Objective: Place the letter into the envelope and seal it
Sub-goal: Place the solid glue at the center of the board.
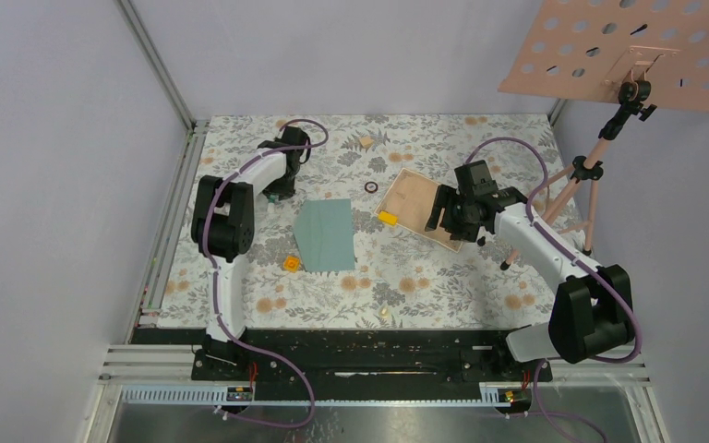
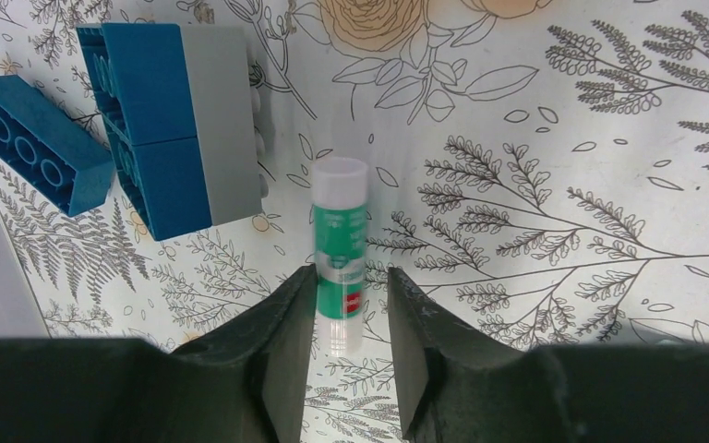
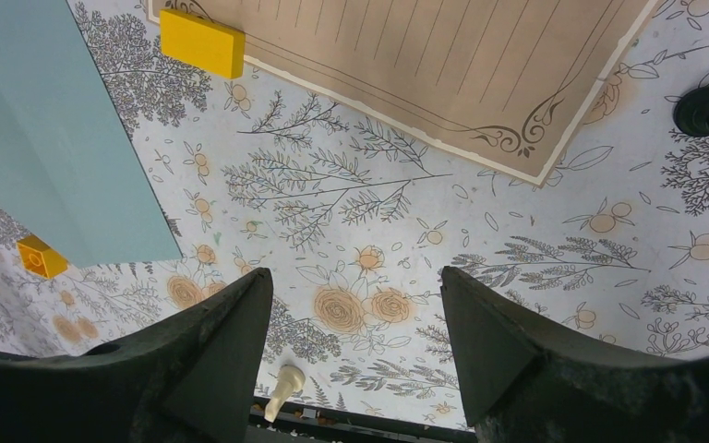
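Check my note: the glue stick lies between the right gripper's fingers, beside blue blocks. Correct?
No. The glue stick lies between the left gripper's fingers, beside the blue blocks, as the left wrist view shows. The right gripper hangs open over the floral tablecloth.

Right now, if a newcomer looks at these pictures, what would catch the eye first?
The teal envelope lies flat in the middle of the flowered table, and the tan letter lies to its right, next to the right hand. In the left wrist view, a green glue stick lies between the fingers of the left hand, beside blue blocks.
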Available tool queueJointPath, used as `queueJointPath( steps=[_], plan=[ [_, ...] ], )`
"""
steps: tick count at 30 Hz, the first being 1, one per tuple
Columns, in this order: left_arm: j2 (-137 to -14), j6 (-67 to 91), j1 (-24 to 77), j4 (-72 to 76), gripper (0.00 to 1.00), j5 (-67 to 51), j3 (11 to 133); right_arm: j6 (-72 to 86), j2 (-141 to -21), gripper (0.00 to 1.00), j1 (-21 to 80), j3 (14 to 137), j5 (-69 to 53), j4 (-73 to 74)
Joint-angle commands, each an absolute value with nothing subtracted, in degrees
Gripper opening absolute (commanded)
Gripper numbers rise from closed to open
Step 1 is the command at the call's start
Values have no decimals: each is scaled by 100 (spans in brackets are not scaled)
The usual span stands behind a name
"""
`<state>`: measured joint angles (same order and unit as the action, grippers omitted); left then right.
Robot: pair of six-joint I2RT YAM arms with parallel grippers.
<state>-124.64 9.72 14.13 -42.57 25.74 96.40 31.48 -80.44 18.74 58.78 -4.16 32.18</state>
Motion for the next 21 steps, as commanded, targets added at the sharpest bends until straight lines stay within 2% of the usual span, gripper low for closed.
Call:
queueJointPath(
  steps=[1,8,11,12,17,21],
  plan=[
    [-12339,1083,1371,-4316,35,2576,9879,3221,-7910,75,1909,5864,-492,3126],
    [-11931,1108,1379,-4398,40,2423,9831,3230,-7383,77,1903,5670,373,3072],
    [-11567,1201,1388,-4515,40,2252,9822,3159,-7269,98,1892,5625,943,3244],
    [-11304,1242,1395,-4519,40,2151,9786,3225,-7266,99,1886,5606,1092,3311],
    [-10299,1617,1545,-4417,41,1236,9616,3654,-7357,100,1639,5291,600,3201],
    [-9933,2262,2010,-3883,44,-268,9392,4188,-7367,97,1514,4816,-99,2450]
  ],
)
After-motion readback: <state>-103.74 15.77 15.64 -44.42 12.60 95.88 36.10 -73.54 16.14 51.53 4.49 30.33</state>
